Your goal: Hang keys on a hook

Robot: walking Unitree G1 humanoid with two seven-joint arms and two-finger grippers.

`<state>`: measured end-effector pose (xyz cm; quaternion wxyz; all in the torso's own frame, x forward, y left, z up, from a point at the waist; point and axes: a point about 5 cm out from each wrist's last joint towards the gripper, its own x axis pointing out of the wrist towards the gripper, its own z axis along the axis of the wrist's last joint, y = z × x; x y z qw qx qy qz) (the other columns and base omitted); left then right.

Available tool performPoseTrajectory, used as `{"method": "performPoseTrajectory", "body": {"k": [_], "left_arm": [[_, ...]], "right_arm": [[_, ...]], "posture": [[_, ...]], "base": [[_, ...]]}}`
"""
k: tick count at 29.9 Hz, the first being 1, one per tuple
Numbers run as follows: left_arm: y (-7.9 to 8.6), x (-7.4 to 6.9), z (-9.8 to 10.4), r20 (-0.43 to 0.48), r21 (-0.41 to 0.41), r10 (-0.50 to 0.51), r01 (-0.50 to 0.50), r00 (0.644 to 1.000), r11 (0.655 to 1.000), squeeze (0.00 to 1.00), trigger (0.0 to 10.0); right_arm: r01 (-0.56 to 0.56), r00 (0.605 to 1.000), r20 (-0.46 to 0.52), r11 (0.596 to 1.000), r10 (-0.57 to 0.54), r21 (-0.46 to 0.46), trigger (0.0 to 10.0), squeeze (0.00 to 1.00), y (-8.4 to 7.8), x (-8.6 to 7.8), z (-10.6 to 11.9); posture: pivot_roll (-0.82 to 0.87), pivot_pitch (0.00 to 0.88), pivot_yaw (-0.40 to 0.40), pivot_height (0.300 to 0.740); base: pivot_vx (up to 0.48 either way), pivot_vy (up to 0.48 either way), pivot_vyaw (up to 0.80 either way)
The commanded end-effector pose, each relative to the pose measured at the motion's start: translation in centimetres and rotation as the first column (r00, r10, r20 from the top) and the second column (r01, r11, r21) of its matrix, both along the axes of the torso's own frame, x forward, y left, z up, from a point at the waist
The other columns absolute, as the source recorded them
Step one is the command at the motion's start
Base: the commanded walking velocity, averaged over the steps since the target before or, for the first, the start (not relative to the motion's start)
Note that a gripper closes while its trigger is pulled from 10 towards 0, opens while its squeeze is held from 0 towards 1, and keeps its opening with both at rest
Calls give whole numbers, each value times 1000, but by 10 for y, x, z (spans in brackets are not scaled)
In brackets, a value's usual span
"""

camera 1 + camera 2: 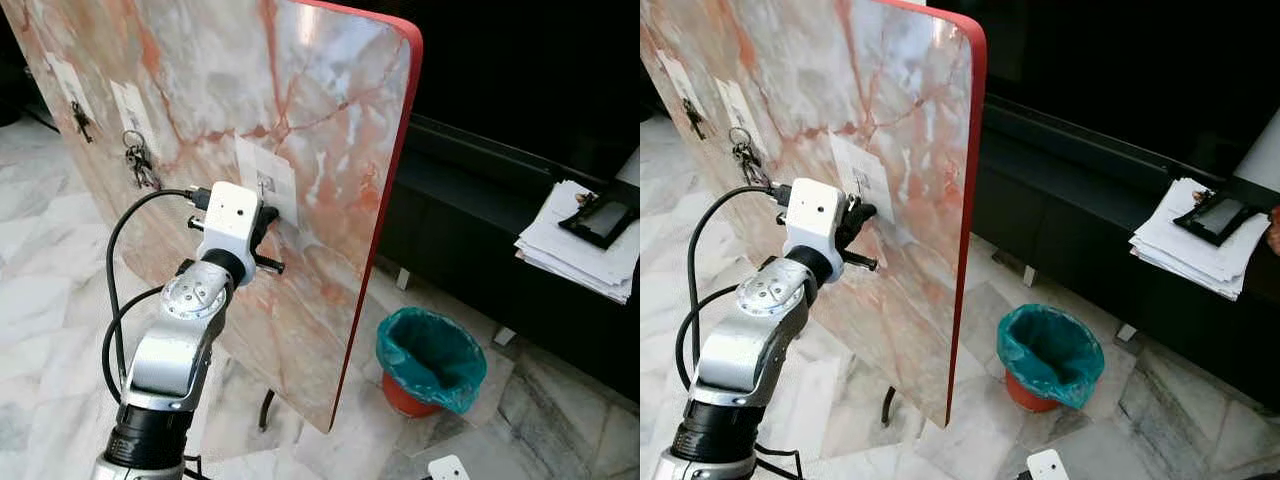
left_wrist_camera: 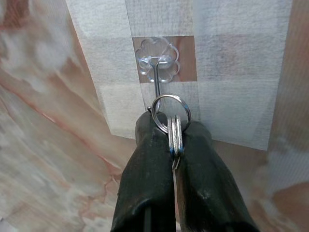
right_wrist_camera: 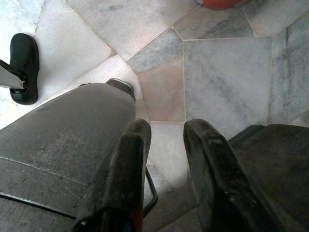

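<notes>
Silver keys on a round split ring [image 2: 173, 126] sit pinched between the left gripper [image 2: 175, 145]'s closed black fingers, the ring touching the clear flower-shaped adhesive hook [image 2: 157, 67] on the tilted red-edged marble board [image 1: 330, 130]. Right gripper [image 3: 166, 133] hangs over the floor, fingers parted, empty. A red bin with teal liner [image 1: 432, 362] stands nearby; its contents cannot be made out.

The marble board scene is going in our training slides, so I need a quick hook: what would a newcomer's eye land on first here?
First, the big upright marble board with its red edge, filling the scene's left and centre. Next, the left gripper pressed up to it, shut on a set of keys whose ring sits at the clear hook. Then the teal-lined bin on the floor to the right.
</notes>
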<state>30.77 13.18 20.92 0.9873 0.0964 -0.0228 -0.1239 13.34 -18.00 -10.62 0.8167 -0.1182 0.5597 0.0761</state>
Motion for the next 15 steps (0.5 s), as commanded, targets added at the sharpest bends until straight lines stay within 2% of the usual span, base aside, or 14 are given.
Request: {"method": "performPoseTrajectory", "body": {"k": [1,7,11,15], "left_arm": [[0,-2,11,23,1,7,-7,1000,1000,0,10000],[5,-2,10,-21,-27,62,-63,998,998,0,10000],[-4,-10,3,-40,-16,19,-20,999,1000,0,10000],[-5,-12,2,-43,-15,18,-18,999,1000,0,10000]], "right_arm": [[-1,1000,-12,1000,1,2,10000,0,0,-2,-1],[-9,1000,-13,1000,9,2,10000,0,0,-2,-1],[-9,1000,-10,1000,9,1,10000,0,0,-2,-1],[-10,1000,-9,1000,10,0,10000,0,0,-2,-1]], "posture": [[-88,44,-35,740],[-87,46,-36,740],[-88,51,-35,740],[-84,51,-36,740]], "base": [[0,0,0],[0,0,0],[0,0,0],[0,0,0]]}}
